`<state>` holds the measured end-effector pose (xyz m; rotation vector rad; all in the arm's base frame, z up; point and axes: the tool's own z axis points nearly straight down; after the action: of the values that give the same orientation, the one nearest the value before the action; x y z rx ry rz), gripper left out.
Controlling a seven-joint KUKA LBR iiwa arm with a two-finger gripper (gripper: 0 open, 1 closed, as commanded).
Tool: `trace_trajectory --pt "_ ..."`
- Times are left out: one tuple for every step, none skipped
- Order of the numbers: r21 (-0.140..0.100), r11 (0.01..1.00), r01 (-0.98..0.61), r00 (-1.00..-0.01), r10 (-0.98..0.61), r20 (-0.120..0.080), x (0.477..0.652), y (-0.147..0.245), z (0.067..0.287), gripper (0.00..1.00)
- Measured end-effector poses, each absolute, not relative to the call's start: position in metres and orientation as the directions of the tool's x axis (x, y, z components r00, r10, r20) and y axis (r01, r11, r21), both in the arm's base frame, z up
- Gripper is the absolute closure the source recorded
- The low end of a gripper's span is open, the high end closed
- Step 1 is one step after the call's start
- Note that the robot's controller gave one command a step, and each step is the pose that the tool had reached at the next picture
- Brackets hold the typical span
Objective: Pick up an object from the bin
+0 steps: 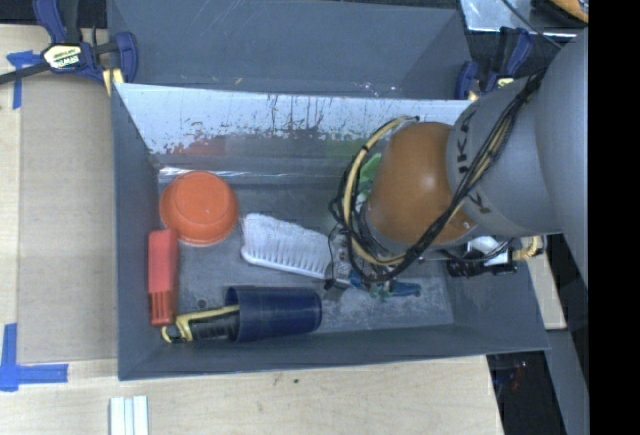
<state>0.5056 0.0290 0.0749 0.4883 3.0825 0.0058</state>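
My gripper [343, 270] is low in the bin's right half, right at the right end of a white brush [285, 245] with pale bristles. Just below and to its left a dark blue cup [275, 312] lies on its side along the front wall. A small blue and green thing [398, 289] peeks out under the gripper's right side, mostly hidden.
An orange round bowl [199, 206] sits upside down at the left. Below it lies a red-orange block [162, 274], and a black tool with a yellow tip [205, 325] rests at the front wall beside the cup. The arm with its orange cover and cables hides the bin's right part.
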Motion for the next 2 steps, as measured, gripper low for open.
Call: trace_trajectory --pt "0.005 0.951 0.309 -0.951 0.309 -0.016 0.5041 0.0285 0.0881 1.0" --pt "0.007 0.951 0.308 -0.951 0.308 -0.024 0.5058 0.0285 0.0974 1.0"
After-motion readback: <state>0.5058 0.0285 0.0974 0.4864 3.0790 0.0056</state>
